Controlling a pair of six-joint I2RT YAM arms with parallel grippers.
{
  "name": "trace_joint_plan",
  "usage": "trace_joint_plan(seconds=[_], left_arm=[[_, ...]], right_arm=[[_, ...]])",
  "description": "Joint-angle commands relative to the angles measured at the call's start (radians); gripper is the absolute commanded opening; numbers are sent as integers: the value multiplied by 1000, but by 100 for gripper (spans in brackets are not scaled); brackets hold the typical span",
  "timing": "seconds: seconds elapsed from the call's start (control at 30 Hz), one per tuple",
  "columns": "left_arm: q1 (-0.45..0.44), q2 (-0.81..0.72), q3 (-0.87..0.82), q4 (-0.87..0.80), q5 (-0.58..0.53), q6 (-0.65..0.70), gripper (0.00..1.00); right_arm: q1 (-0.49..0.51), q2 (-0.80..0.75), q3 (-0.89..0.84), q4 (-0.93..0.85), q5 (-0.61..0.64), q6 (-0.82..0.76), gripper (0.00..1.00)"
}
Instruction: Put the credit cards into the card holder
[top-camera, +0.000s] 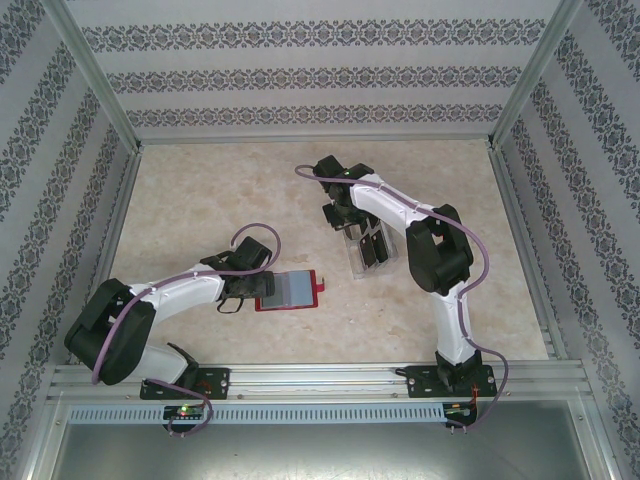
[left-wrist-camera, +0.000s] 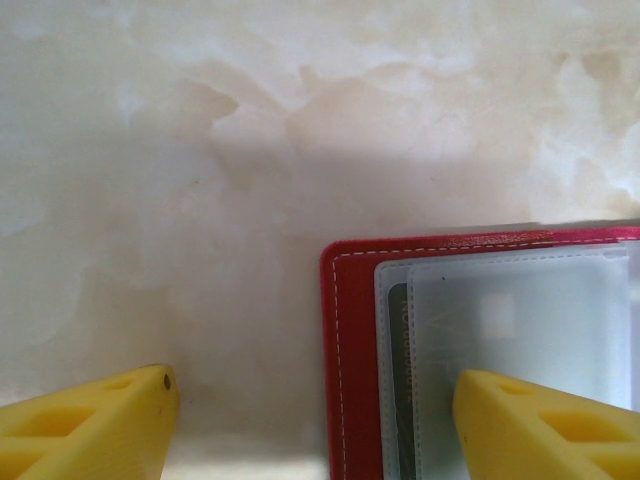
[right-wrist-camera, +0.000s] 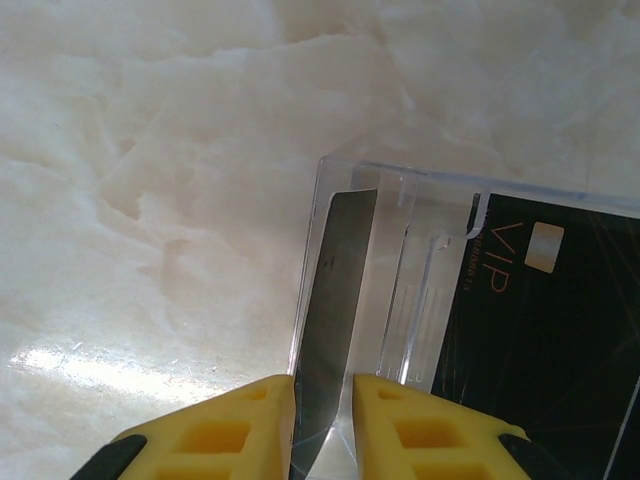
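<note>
Red leather-like material with white stitching is edging the card holder (top-camera: 290, 290) (left-wrist-camera: 345, 330), which is lying open and flat on the mottled beige, stone-look worktop (top-camera: 200, 190), its frosted grey sleeves facing up. The left pincer (top-camera: 247, 290) (left-wrist-camera: 312, 385) is hanging released at the card holder's left edge, one blocky yellow finger (left-wrist-camera: 540, 425) over the sleeves and its arm stretching in low. Beyond and right of the card holder, a clear plastic rack (top-camera: 365, 252) (right-wrist-camera: 400, 250) is standing. The right arm is bending down over it, and the right pincer (top-camera: 352, 232) (right-wrist-camera: 325, 385) is straddling a thin, glossy dark credit card (right-wrist-camera: 335, 280) standing on edge. A black VIP-lettered card (right-wrist-camera: 540, 340) is sitting in the same rack.
</note>
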Motion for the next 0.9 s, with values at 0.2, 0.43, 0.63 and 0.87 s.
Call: trace_joint_plan(seconds=[0.2, 0.43, 0.63, 0.87], left_arm=[[-14, 27, 6, 16, -16, 4, 73], [-14, 30, 6, 18, -14, 4, 73], [-14, 30, 7, 16, -17, 5, 73], [-14, 32, 10, 17, -15, 4, 73]], right_arm=[[34, -52, 6, -19, 30, 0, 26], [24, -8, 16, -25, 38, -1, 26], [6, 20, 20, -23, 40, -3, 26], [-7, 37, 32, -26, 38, -7, 22]])
